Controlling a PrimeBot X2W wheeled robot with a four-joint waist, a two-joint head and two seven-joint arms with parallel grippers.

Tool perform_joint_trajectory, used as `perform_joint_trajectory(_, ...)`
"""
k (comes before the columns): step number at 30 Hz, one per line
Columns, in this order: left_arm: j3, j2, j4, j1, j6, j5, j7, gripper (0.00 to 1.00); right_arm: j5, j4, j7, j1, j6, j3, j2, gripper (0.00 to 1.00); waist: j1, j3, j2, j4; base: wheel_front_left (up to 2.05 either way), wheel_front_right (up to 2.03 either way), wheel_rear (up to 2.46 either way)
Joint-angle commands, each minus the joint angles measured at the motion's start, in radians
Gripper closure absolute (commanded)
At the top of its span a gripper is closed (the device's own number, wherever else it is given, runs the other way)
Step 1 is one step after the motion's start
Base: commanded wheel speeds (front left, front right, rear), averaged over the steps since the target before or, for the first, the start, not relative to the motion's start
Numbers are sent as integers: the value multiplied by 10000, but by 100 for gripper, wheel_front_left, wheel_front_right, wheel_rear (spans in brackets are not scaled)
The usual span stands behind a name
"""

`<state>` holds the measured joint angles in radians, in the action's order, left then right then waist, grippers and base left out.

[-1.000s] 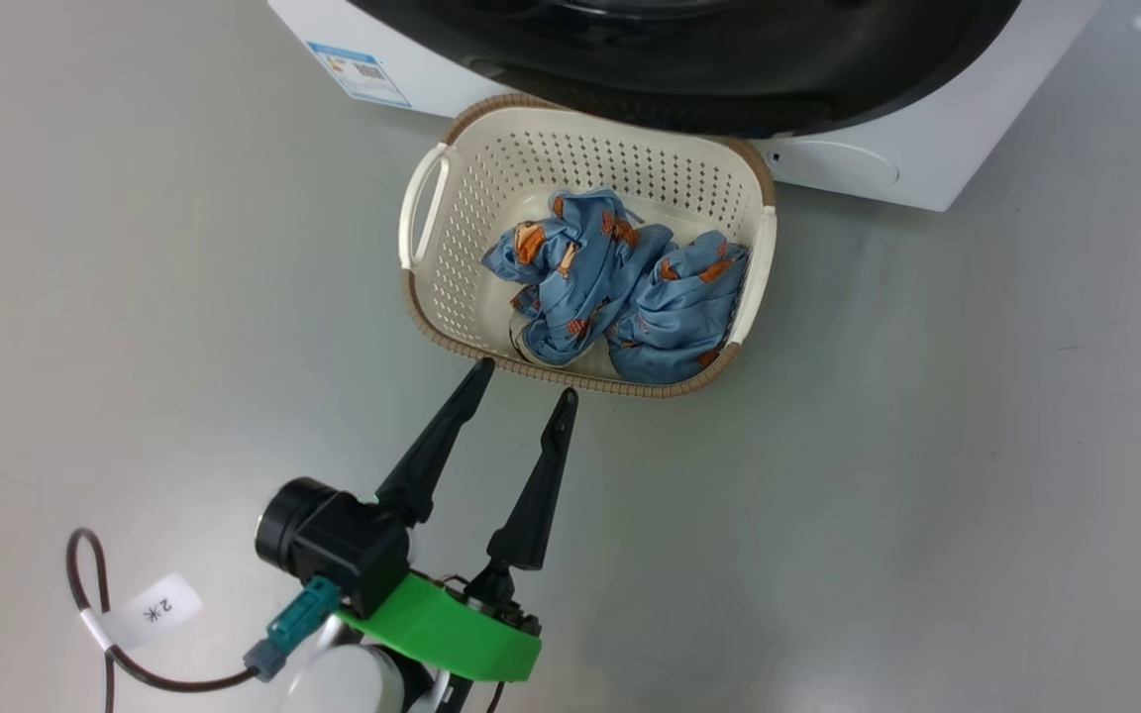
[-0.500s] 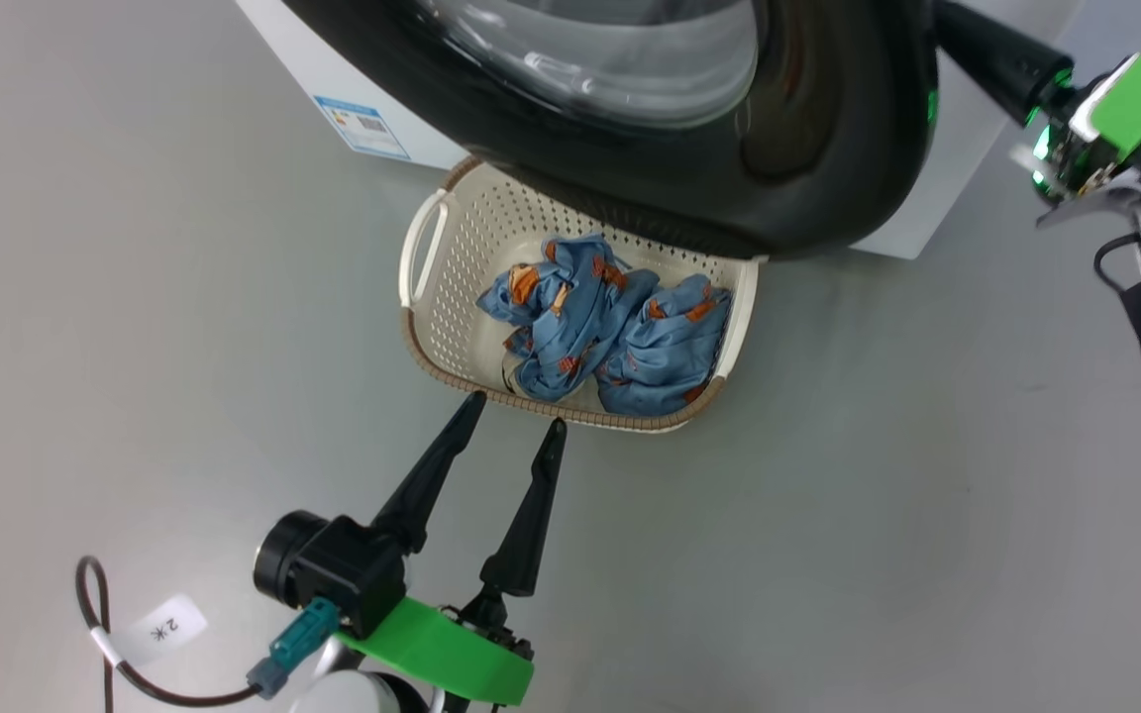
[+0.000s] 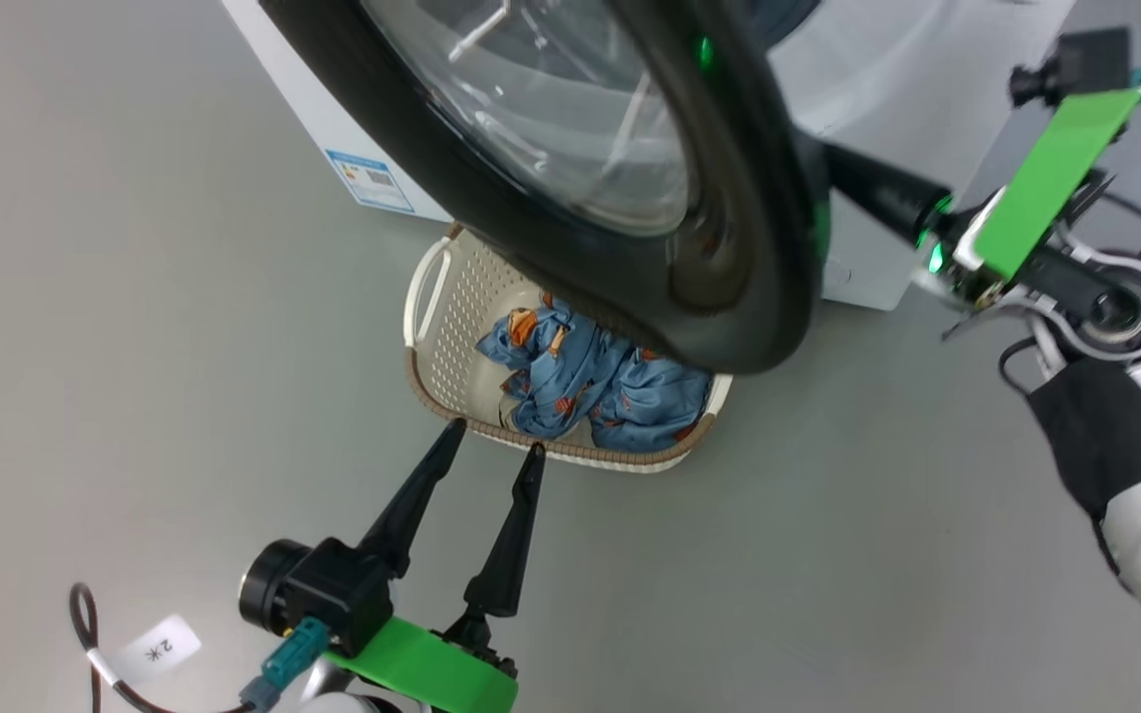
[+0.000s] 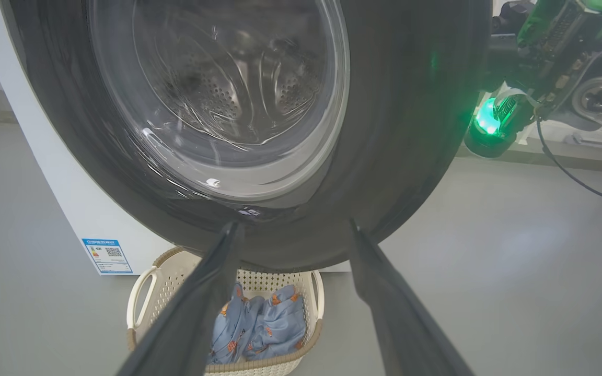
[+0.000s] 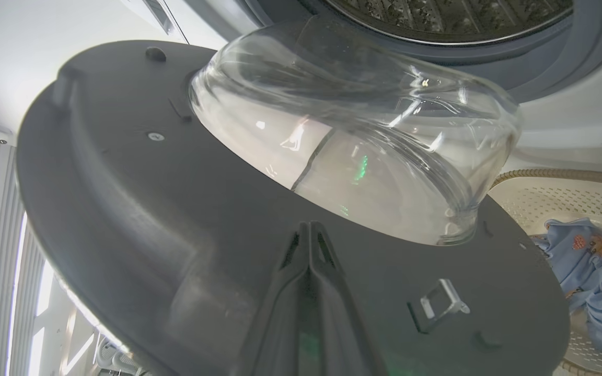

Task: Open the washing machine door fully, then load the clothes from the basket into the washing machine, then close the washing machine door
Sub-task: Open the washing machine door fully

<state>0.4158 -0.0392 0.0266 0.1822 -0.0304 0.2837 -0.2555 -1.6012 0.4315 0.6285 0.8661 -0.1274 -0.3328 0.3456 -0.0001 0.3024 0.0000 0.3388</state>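
grey floor [image 3: 828, 555] all round, the washing machine door [image 3: 729, 248] stands part-open above the basket [image 3: 429, 297] of clothes [image 3: 580, 381], so i'd push its inner face steadily outward with my right gripper [image 5: 309, 230] pinched closed, left gripper [image 3: 495, 439] spread wide, empty, clear of the swing.

Left claw [image 3: 495, 438]: tapered black fingers [image 3: 412, 500], green wrist plate [image 3: 422, 673], white cable tag [image 3: 159, 644]

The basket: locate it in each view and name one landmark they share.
Head view: basket at centre, partly under the door's black rim.
Left wrist view: basket at bottom edge, left of centre.
Right wrist view: basket at lower right edge.
Shared landmark: the blue clothes inside it.
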Motion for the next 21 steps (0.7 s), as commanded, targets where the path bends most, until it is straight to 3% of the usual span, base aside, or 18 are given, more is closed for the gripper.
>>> perform_joint_trajectory(1,-375,-110,-188,-121,29,-96,-63,0,94,-409,137,-339,-33,-209,-266,100,1,-176,0,-4,0,0,0)
perform_joint_trajectory(21,-873,-110,-121,-575,237,-336,-63,0,189,-1551,580,-1827,-33,-982,-1039,100,1,-800,0,343,0,0,0)
